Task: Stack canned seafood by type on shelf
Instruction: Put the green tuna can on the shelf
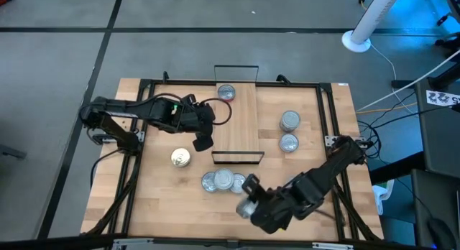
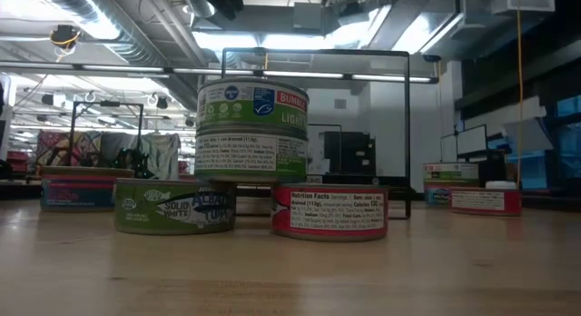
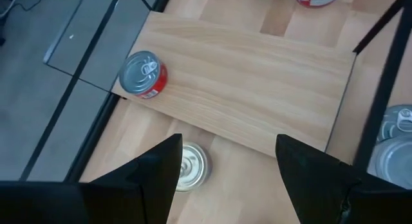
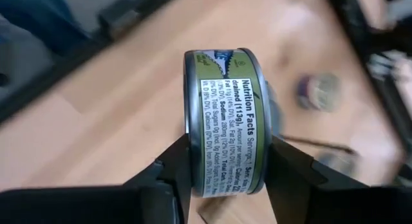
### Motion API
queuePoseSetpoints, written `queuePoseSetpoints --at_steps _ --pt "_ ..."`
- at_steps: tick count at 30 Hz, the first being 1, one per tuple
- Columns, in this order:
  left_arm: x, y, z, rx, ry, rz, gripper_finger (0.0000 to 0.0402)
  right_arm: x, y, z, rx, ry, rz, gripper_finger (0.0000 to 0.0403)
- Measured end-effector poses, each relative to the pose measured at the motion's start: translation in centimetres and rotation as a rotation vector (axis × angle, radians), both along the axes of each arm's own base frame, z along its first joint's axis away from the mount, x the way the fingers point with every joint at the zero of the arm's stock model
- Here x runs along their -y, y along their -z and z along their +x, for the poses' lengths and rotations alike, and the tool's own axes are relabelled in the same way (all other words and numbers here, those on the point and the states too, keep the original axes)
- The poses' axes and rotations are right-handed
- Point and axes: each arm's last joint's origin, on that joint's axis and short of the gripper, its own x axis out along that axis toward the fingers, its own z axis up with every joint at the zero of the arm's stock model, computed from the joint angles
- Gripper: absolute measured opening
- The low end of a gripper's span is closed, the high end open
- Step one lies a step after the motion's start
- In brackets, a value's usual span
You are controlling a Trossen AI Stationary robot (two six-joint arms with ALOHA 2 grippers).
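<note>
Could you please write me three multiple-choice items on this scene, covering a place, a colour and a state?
1. Where does the only can on the shelf stand?
A. at its far end
B. in its middle
C. at its near end

2. What colour is the side of that can?
A. green
B. red
C. blue

3. What is the right pincer doing?
A. hanging open with nothing in it
B. gripping a green-labelled can by its top and bottom
C. resting on the shelf

Key:
1 A, the high view shows it at the board's far edge, the rest of the shelf bare.
2 B, the left wrist view shows a red label under a silver top.
3 B, the right wrist view shows both fingers pressed against the green-labelled can.
</note>
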Motion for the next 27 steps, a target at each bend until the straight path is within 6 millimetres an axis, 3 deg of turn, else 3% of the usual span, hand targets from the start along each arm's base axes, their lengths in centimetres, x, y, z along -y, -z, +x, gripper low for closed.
queuePoseSetpoints --at_steps 9,18,27 --pt "-1.4 -0.4 -0.3 -0.026 0.022 0.044 0.0246 3.4 -3.3 -3.2 0.106 0.096 -0.236 0.0147" --pt "-3.1 -0.4 -0.3 -0.064 0.02 0.082 0.0246 7.5 -7.0 -5.6 0.198 0.208 -0.203 0.0144" --pt "-4.5 -0.4 -0.4 -0.089 0.004 0.098 0.0246 14.0 -9.7 -6.7 0.246 0.336 -0.198 0.0142"
